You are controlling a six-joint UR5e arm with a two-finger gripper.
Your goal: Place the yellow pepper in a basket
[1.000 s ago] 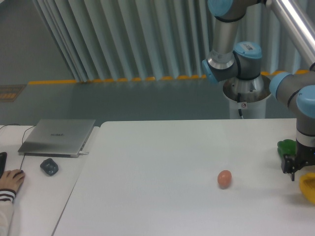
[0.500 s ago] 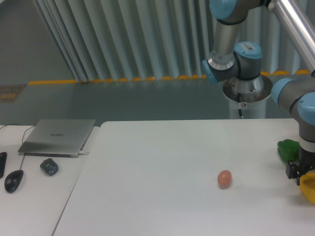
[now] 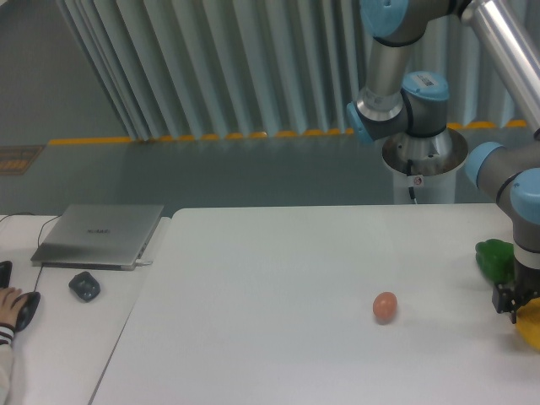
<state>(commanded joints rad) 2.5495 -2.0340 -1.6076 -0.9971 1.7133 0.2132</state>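
Note:
The yellow pepper (image 3: 531, 331) lies at the far right edge of the white table (image 3: 278, 287), partly cut off by the frame. My gripper (image 3: 520, 309) hangs straight down right above it; whether it is touching its top or still clear of it, I cannot tell. Only the gripper's dark left part shows, but the jaws are wide open. No basket is in view.
A dark green pepper (image 3: 494, 256) sits just behind and left of the gripper. A brownish-orange egg (image 3: 385, 306) lies mid-right on the table. On the left side table are a closed laptop (image 3: 99, 234), a small dark object (image 3: 83, 286) and a person's hand on a mouse (image 3: 17, 305).
My gripper has moved right and down, from in front of the green pepper to above the yellow pepper. The person's hand left the mouse and has come back.

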